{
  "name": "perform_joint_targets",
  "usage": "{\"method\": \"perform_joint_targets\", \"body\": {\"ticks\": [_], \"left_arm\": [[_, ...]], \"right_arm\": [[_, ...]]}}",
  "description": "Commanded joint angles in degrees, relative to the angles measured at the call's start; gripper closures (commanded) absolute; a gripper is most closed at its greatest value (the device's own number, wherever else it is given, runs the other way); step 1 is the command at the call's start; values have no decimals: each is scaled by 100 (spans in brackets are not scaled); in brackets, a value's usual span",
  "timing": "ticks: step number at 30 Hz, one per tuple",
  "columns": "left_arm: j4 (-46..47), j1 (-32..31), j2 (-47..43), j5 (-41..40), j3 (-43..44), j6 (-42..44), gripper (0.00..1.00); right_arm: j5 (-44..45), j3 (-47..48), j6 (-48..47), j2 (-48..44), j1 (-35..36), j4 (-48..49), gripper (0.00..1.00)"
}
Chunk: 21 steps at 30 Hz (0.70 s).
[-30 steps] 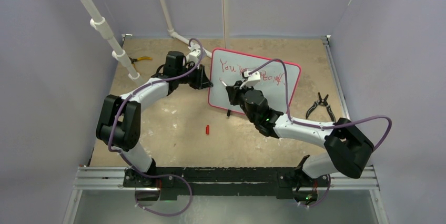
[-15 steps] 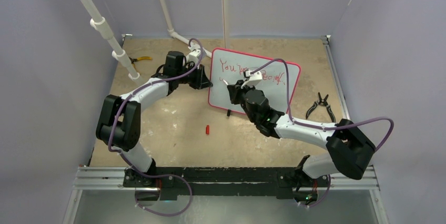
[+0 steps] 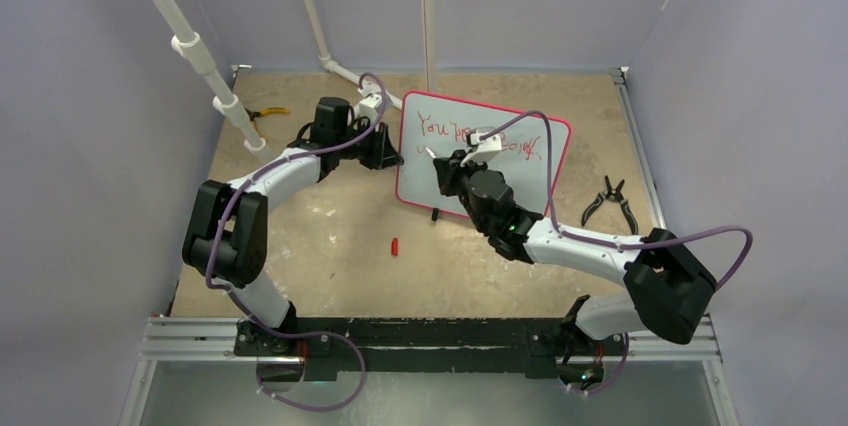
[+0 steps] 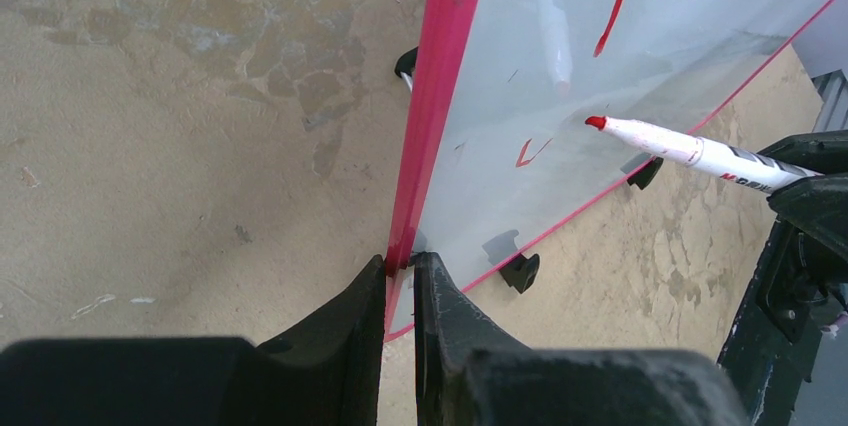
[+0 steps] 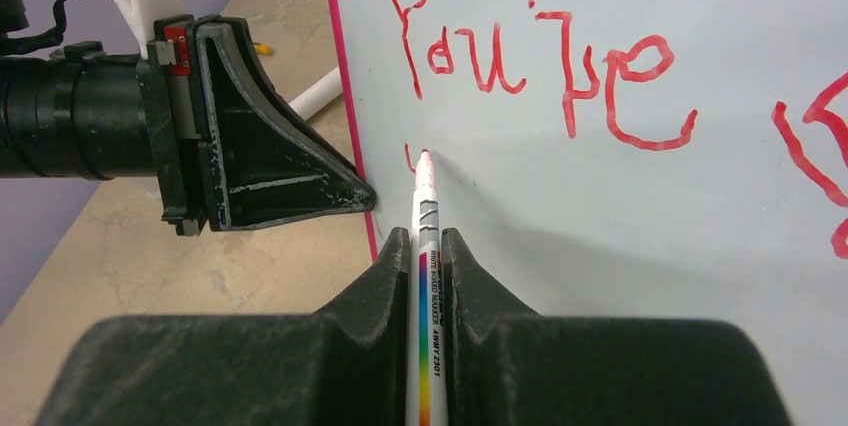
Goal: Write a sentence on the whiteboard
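Observation:
The whiteboard (image 3: 520,181), white with a red-pink frame, stands tilted on black feet at mid table. The sentence (image 5: 540,66) in red reads "You're" with more to the right; a small red stroke (image 4: 530,153) starts a second line. My left gripper (image 4: 400,264) is shut on the board's left frame edge (image 4: 435,106). My right gripper (image 5: 427,241) is shut on a white marker (image 5: 426,246). In the right wrist view its red tip lies beside the small stroke at the board's left. In the left wrist view the marker (image 4: 690,149) hovers just off the surface.
A red marker cap (image 3: 394,246) lies on the table in front of the board. Black pliers (image 3: 608,201) lie at the right, yellow-handled pliers (image 3: 265,113) at the back left. White pipes (image 3: 190,46) stand at the back left.
My right arm has shifted slightly toward the board's right; the marker tip now sits by the start of the second line. The left arm has not moved.

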Motion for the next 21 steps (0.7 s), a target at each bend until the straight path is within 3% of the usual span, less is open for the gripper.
{"method": "perform_joint_targets", "body": {"ticks": [1, 21], "left_arm": [[145, -37, -172, 3, 113, 88, 100], [145, -48, -245, -37, 95, 124, 100]], "right_arm": [[262, 111, -26, -30, 16, 151, 100], [191, 162, -34, 293, 21, 31, 100]]}}
